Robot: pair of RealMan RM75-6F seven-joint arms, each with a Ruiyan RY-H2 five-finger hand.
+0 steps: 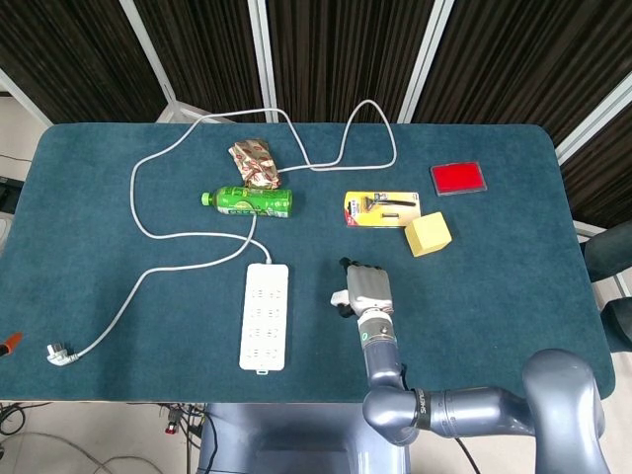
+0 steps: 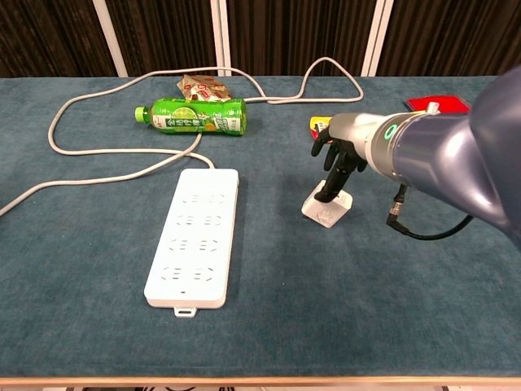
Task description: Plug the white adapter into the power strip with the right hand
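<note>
My right hand (image 2: 338,159) is over the white adapter (image 2: 327,207), fingers pointing down onto its top face. From the chest view the fingertips touch the adapter, but I cannot tell whether they are clamped on it or only resting there. The adapter sits on the blue worktop (image 1: 513,267), apart from the power strip (image 1: 265,316) and to its right. In the head view only the adapter's left edge (image 1: 340,300) shows past the hand (image 1: 368,292).

The power strip lies flat, long axis running away from me; its cable (image 1: 148,227) loops off across the worktop to a loose plug (image 1: 59,354) near the left front edge.

Further back: green bottle (image 2: 193,116) on its side, crumpled snack wrapper (image 1: 254,163), razor pack (image 1: 381,208), yellow block (image 1: 428,234), red case (image 1: 458,178).

Left hand is in neither view.
</note>
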